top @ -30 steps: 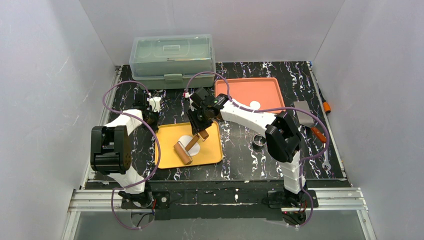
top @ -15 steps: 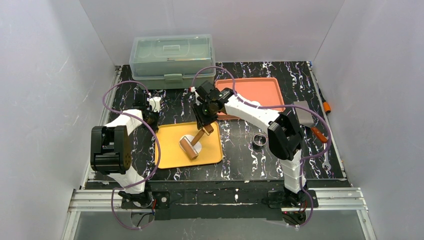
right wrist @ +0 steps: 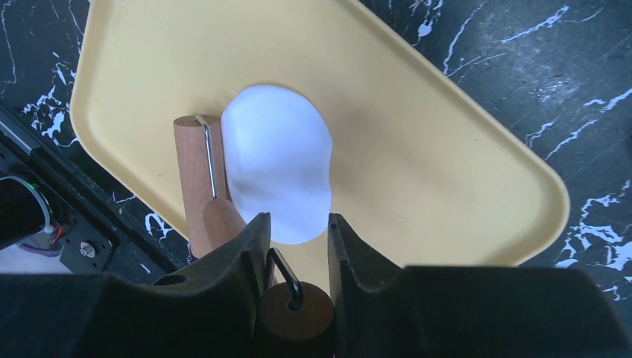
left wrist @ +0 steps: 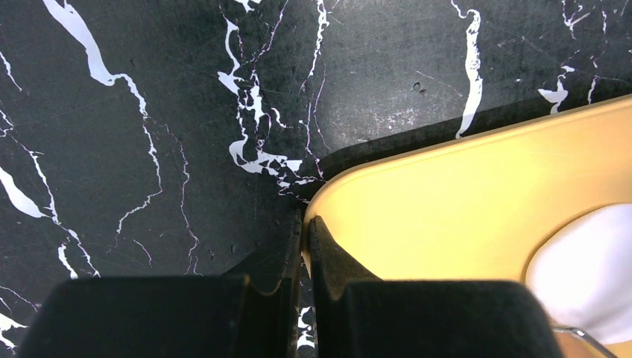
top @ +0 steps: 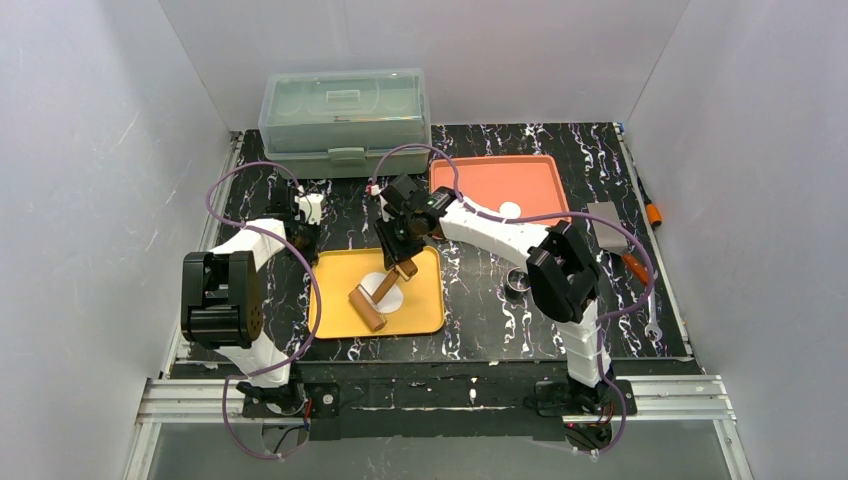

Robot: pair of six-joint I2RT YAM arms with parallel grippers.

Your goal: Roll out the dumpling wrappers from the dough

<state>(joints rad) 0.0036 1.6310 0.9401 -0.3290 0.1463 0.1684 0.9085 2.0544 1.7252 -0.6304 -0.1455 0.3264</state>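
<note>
The dough (right wrist: pixel 277 171) lies as a flat white oval in the middle of the yellow tray (right wrist: pixel 417 149), which sits on the black marbled table (top: pixel 480 300) in front of the left arm. In the top view we see the same dough (top: pixel 388 292) partly under the rolling pin (top: pixel 367 306). The pin's wooden roller rests against the dough's near-left edge and its handle slants back over the white sheet.

The right gripper (right wrist: pixel 298 224) pinches the end of that handle, a finger (right wrist: pixel 242 257) pressed on each side of the wooden knob. The left gripper (left wrist: pixel 304 227) sits at the tray's far-left corner, its fingers pressed together with the thin yellow rim caught between them. From above, this left gripper (top: pixel 305 245) is just at the tray's edge.

One dumpling wrapper (top: pixel 510 210), a small round white disc, lies on the orange tray (top: pixel 480 180) further back on the right, well apart from the dough. A metal ring (top: pixel 517 282) stands on the table between the two trays' sides, near the right arm. A clear box (top: pixel 345 120) stands at the far edge.
</note>
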